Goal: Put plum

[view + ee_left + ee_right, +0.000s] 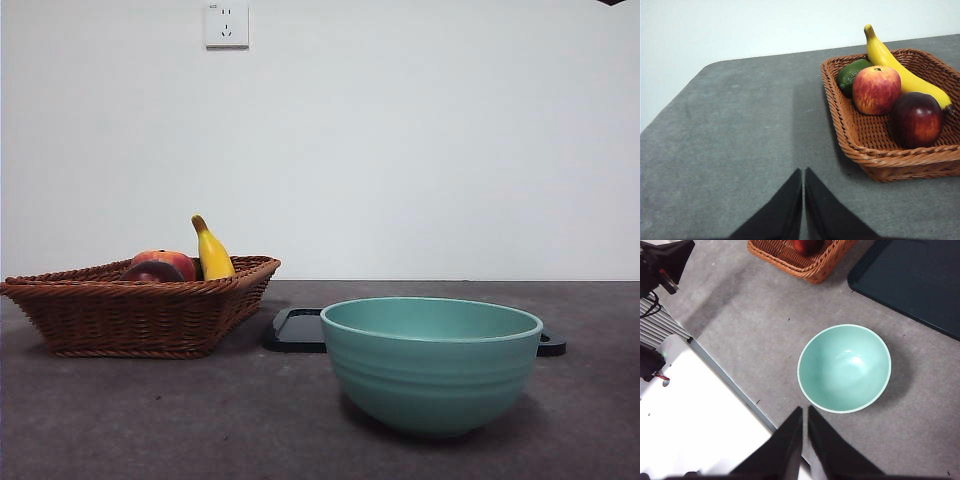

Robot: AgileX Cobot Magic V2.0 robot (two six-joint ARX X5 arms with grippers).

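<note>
your left gripper (803, 200) has its two black jaws closed tight with nothing in them, and so does your right gripper (805, 437), which hangs short of the empty round green bowl (844, 368). the small round dark purple plum (916, 119) sits in the brown woven basket (875, 162), off to one side ahead of your left gripper and not touching it. it looks smooth, firm and light, so it may slip or roll; open up and hold it around its round middle.

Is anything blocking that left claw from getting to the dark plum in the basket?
Only the basket's woven rim lies between the left gripper and the plum. The table between is bare. The red apple and banana sit behind the plum, not in front of it.
</note>
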